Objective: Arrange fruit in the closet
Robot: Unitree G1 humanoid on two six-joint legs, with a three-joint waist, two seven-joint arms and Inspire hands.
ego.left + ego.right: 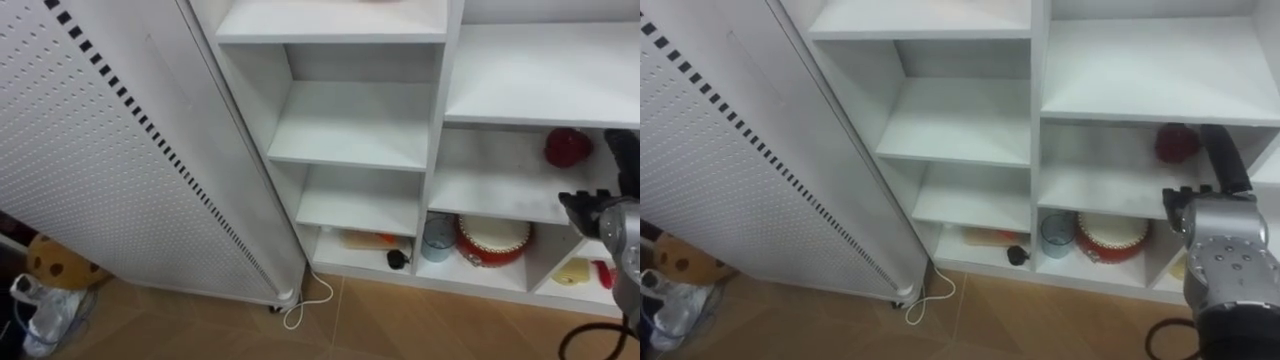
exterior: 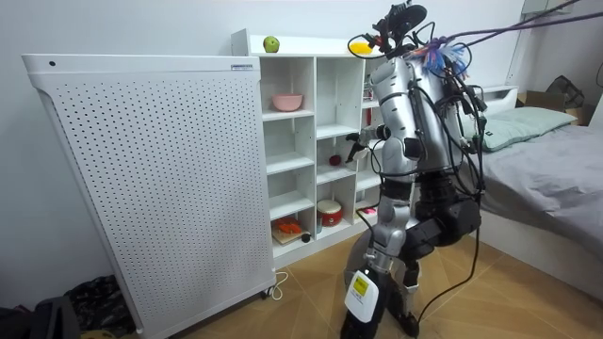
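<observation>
Right hand [image 1: 1225,240]: raised at the right, just short of the closet's middle shelf; fingers [image 1: 1225,160] stretched upward, nothing held.
Left hand [image 2: 363,216]: apparently low by the thigh in the room view; finger pose too small to read.
Panel [image 1: 100,150]: white, perforated, close on the left; well apart from the working arm.
Closet [image 1: 437,100]: white, open compartments, most of them bare.
Red fruit [image 1: 1177,143]: on the middle shelf of the right-hand column, just left of the raised fingertips, not touched.
Cup [image 1: 437,237] and red tin [image 1: 493,240]: side by side in the compartment beneath that shelf.
Green apple [image 2: 271,44] and yellow fruit [image 2: 359,44]: up on the closet top, farthest off.
Step in hand: likely a reach for the red fruit.
Doing it well: straight in under the upper board, fingers kept wide until round the fruit, then a gentle close; no nudge sideways, for fear of a roll off the edge.
</observation>
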